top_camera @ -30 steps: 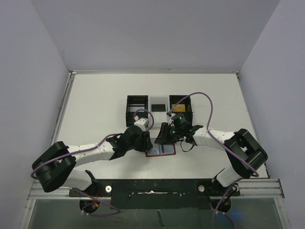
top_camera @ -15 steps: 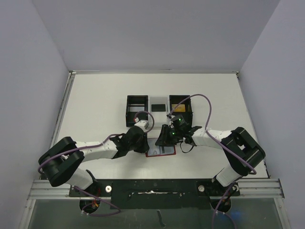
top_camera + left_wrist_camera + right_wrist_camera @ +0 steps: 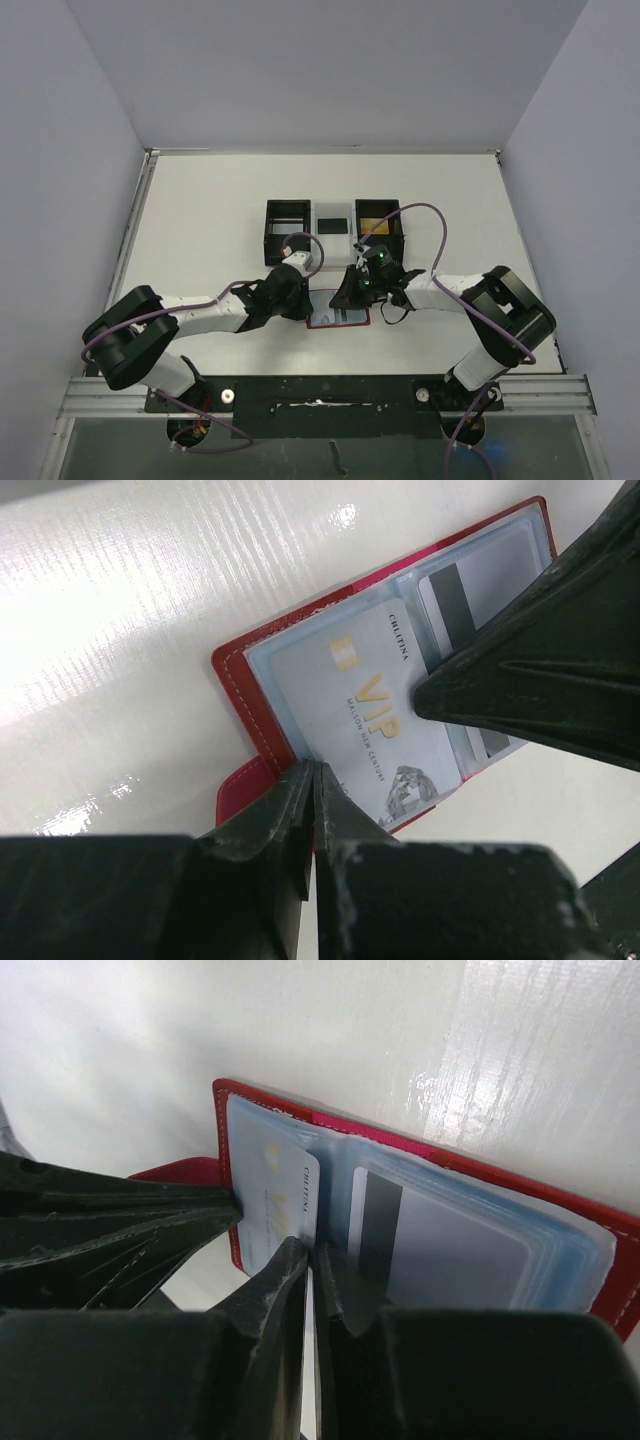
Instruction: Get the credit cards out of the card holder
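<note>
The card holder (image 3: 340,318) lies open at lower centre. The left gripper (image 3: 312,800) is shut at its edge and the right gripper (image 3: 312,1270) is pinched shut at its VIP card (image 3: 370,720). Extraction seems to be starting; next, slide it clear while the holder stays pinned.

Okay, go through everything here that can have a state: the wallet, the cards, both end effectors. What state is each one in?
card holder: open, lying flat.
VIP card: in its sleeve, one edge pinched.
striped card: tucked in the other sleeve.
left end effector: shut, tips at the card holder's edge.
right end effector: shut on the VIP card's edge, it appears.
gold card: lying in the tray's right compartment.
</note>
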Robot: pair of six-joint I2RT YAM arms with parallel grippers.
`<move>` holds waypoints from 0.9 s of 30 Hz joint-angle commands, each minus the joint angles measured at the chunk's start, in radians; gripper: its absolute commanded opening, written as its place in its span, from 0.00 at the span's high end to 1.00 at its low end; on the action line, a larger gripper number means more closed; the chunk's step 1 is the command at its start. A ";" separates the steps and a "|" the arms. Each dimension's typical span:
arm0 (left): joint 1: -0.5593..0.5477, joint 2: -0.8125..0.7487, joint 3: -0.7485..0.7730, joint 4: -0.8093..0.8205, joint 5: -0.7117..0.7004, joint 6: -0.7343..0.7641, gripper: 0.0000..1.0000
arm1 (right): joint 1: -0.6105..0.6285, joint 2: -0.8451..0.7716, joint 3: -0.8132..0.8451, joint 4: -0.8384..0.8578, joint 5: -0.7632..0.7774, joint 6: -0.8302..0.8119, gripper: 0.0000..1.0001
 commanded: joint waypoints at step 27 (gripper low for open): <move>0.003 0.005 0.014 -0.064 -0.074 0.006 1.00 | -0.173 -0.072 -0.065 0.070 -0.254 -0.053 1.00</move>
